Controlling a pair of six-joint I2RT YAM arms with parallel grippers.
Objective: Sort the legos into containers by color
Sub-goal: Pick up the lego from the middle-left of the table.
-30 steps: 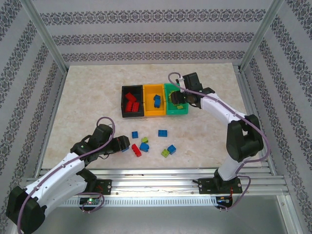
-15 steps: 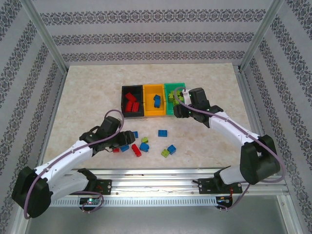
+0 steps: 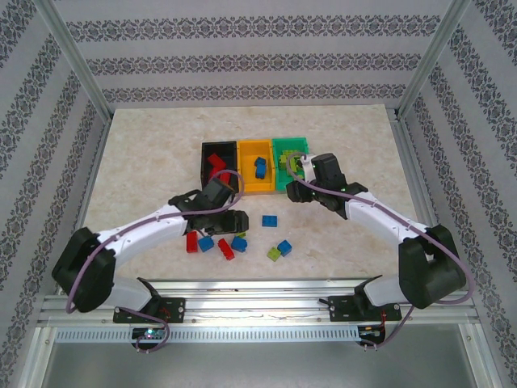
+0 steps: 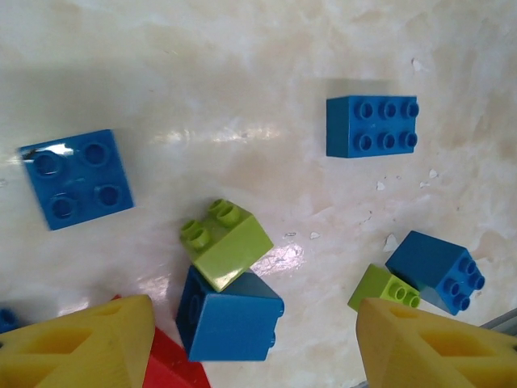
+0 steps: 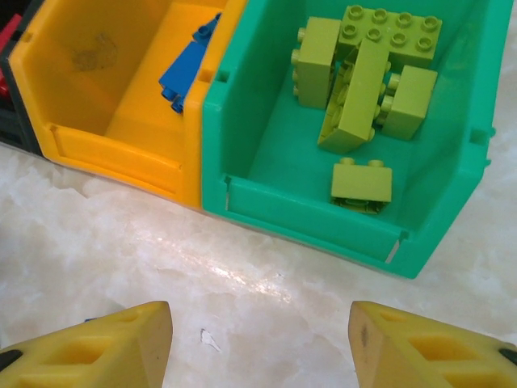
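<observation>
My left gripper is open and hovers low over the loose legos. Between its yellow fingertips lies a blue brick with a lime brick leaning on it; a red brick touches its left. More blue bricks and a blue and lime pair lie around. My right gripper is open over bare table just in front of the green bin, which holds several lime bricks. The orange bin holds two blue bricks.
The black bin at the row's left holds red bricks. Loose red and blue bricks lie near the left arm, a blue and lime pair further right. Metal rails run along the near table edge.
The left arm has swung forward and right, from the near left to above the loose bricks. The right gripper has drawn back from over the green bin to the table in front of it.
</observation>
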